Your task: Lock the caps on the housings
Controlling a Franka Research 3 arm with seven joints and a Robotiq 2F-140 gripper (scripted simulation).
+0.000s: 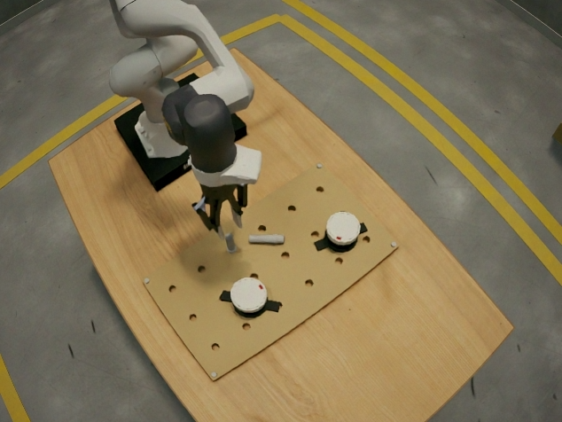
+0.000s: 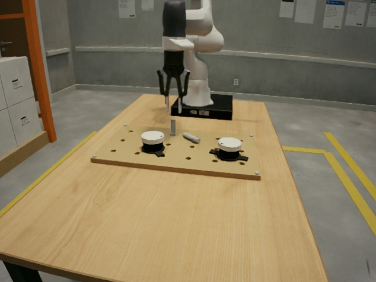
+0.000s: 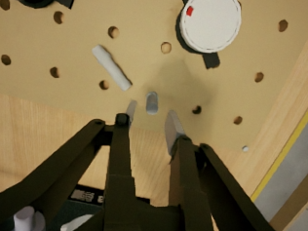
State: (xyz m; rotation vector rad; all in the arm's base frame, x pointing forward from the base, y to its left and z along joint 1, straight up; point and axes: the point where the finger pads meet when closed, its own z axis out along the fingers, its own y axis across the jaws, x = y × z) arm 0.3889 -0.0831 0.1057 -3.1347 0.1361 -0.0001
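- Hand [image 1: 230,230] [image 2: 173,112] [image 3: 150,114], black with pale grey fingertips: we hold it above the upright grey peg [image 1: 230,243] [image 2: 172,127] [image 3: 152,103], its fingers apart with nothing between them.
- White round cap [image 1: 248,294] [image 2: 152,137] [image 3: 211,23] with a red mark: we see it on an upright black round housing [image 1: 249,314] [image 2: 153,147].
- Second white round cap [image 1: 343,228] [image 2: 229,144], also red-marked: we see it on another upright black housing [image 1: 342,246] [image 2: 229,154].
- Tan perforated board [image 1: 268,322] [image 2: 169,160] [image 3: 78,98]: we have it on the wooden counter [image 1: 362,340] [image 2: 158,218] [image 3: 63,128].
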